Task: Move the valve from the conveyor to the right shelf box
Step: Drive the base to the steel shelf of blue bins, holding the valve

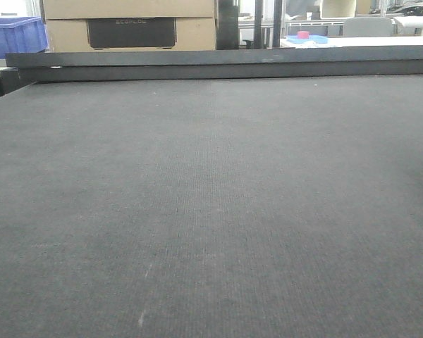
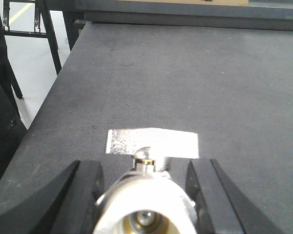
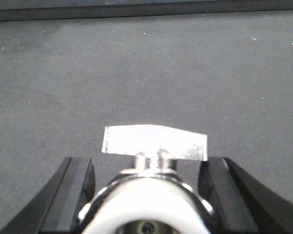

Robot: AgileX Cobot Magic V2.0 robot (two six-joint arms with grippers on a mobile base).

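Valves gripped at conveyor [image 1: 211, 211].
Left claw [image 2: 144, 165] and right claw [image 3: 145, 162] each clamp a valve [image 2: 145, 202]; likely heavy, rigid, slick metal, so hold the body, not the handle [image 2: 151, 142].

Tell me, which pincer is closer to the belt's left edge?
Left. The left pincer sits beside that edge; the right pincer sees belt on both sides.

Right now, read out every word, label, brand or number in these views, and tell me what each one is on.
"ECOFLOW": faint, on the dark panel set in the cardboard box behind the conveyor.
On the valve in the left wrist view and the valve in the right wrist view: no text visible.
On the blue crate: none readable.
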